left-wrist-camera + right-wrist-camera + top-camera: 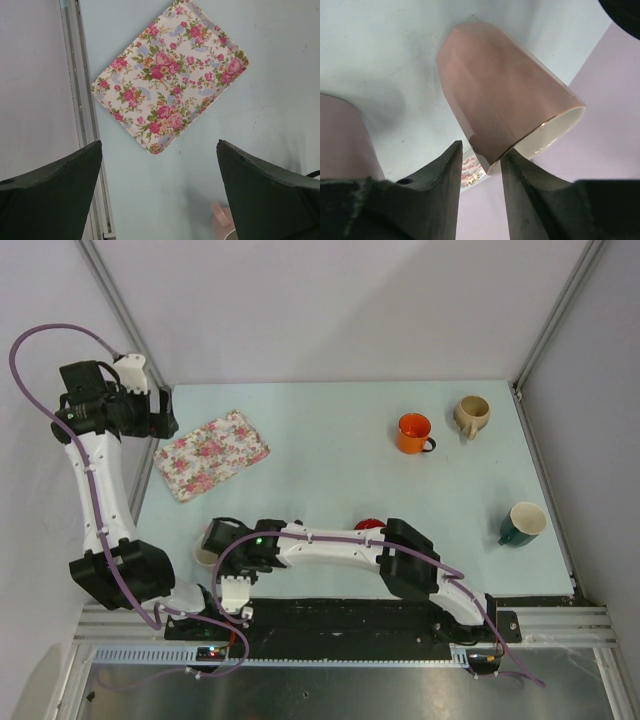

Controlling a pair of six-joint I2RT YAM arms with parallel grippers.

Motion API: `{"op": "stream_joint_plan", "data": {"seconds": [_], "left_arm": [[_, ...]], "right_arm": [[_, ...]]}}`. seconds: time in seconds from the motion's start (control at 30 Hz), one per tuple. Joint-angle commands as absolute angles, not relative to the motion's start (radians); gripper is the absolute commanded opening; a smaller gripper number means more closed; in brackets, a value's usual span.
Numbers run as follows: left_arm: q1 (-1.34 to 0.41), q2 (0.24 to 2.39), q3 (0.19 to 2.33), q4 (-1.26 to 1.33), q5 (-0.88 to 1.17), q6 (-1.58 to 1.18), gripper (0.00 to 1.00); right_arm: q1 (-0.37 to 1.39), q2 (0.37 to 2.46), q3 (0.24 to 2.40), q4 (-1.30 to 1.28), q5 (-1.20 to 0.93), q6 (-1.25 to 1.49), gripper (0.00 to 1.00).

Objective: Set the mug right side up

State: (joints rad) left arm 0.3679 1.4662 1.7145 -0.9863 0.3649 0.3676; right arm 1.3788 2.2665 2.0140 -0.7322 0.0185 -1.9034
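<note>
Standing base-down and mouth-up by the look of it, the pink mug (505, 95) has its rim between the right gripper's (481, 150) slightly parted fingers. A sliver of gap shows, so it reads as let go. The left gripper (159, 147) hangs wide open above the one floral tray (170, 75), parked out of the way. At least five mugs: the pink one, plus orange mug (412, 432), beige mug (470, 414), dark green mug (523, 523) and partly hidden red mug, all well apart from the right gripper.

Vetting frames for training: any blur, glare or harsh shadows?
Top external: even light, no glare, faint shadows. Left wrist: floral tray sharp, left fingers near-black with little detail. Right wrist: pink mug fairly sharp, soft shadow on the table beside it.
</note>
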Motion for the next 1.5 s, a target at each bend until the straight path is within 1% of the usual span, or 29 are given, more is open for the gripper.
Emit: {"op": "stream_joint_plan", "data": {"seconds": [0.0,0.03,0.07,0.1,0.17,0.27,0.4,0.53,0.67,0.73,0.8,0.9,0.97,1.0,1.03,1.1,1.2,1.33,1.37,1.47], "left_arm": [[0.376,1.446,1.709,-0.973,0.386,0.389,1.0],[0.376,1.446,1.707,-0.973,0.387,0.391,1.0],[0.376,1.446,1.707,-0.973,0.387,0.392,1.0],[0.376,1.446,1.707,-0.974,0.388,0.392,1.0],[0.377,1.445,1.707,-0.974,0.388,0.39,1.0],[0.376,1.443,1.706,-0.973,0.388,0.391,1.0],[0.377,1.444,1.708,-0.974,0.39,0.377,1.0],[0.359,1.478,1.749,-0.973,0.359,0.337,1.0],[0.294,1.51,1.797,-0.974,0.288,0.318,1.0],[0.246,1.517,1.808,-0.974,0.26,0.316,1.0],[0.195,1.516,1.809,-0.974,0.246,0.314,1.0],[0.12,1.507,1.797,-0.97,0.256,0.297,1.0],[0.055,1.464,1.74,-0.947,0.254,0.279,1.0],[0.032,1.435,1.71,-0.931,0.248,0.275,1.0],[0.002,1.39,1.656,-0.902,0.242,0.273,1.0],[-0.034,1.279,1.536,-0.818,0.241,0.249,1.0],[-0.046,1.099,1.342,-0.672,0.231,0.228,1.0],[-0.048,0.886,1.119,-0.607,0.161,0.234,1.0],[-0.049,0.827,1.055,-0.589,0.152,0.232,1.0],[-0.048,0.639,0.889,-0.466,0.099,0.192,1.0]], "right_arm": [[1.39,2.249,2.042,-0.678,0.046,-1.902,0.56],[1.39,2.247,2.043,-0.672,0.05,-1.901,0.78],[1.391,2.246,2.042,-0.661,0.056,-1.899,0.89],[1.392,2.242,2.042,-0.652,0.061,-1.897,0.94],[1.392,2.236,2.041,-0.634,0.078,-1.896,0.98],[1.393,2.215,2.021,-0.596,0.101,-1.891,0.99],[1.392,2.135,1.963,-0.527,0.126,-1.86,0.99],[1.382,2.031,1.918,-0.447,0.131,-1.703,0.99],[1.35,1.895,1.794,-0.304,0.136,-1.433,1.0],[1.311,1.823,1.735,-0.27,0.158,-1.281,0.99],[1.259,1.741,1.665,-0.223,0.191,-1.093,0.99],[1.142,1.604,1.572,-0.179,0.271,-0.724,0.99],[0.962,1.494,1.535,-0.285,0.3,-0.349,0.99],[0.882,1.442,1.513,-0.344,0.302,-0.226,0.99],[0.795,1.4,1.49,-0.381,0.292,-0.114,1.0],[0.657,1.296,1.394,-0.407,0.29,0.014,1.0],[0.489,1.119,1.204,-0.38,0.267,0.1,0.99],[0.301,0.911,1.025,-0.391,0.229,0.139,0.99],[0.271,0.869,0.98,-0.396,0.243,0.132,0.99],[0.24,0.722,0.869,-0.391,0.385,0.152,0.99]]}}
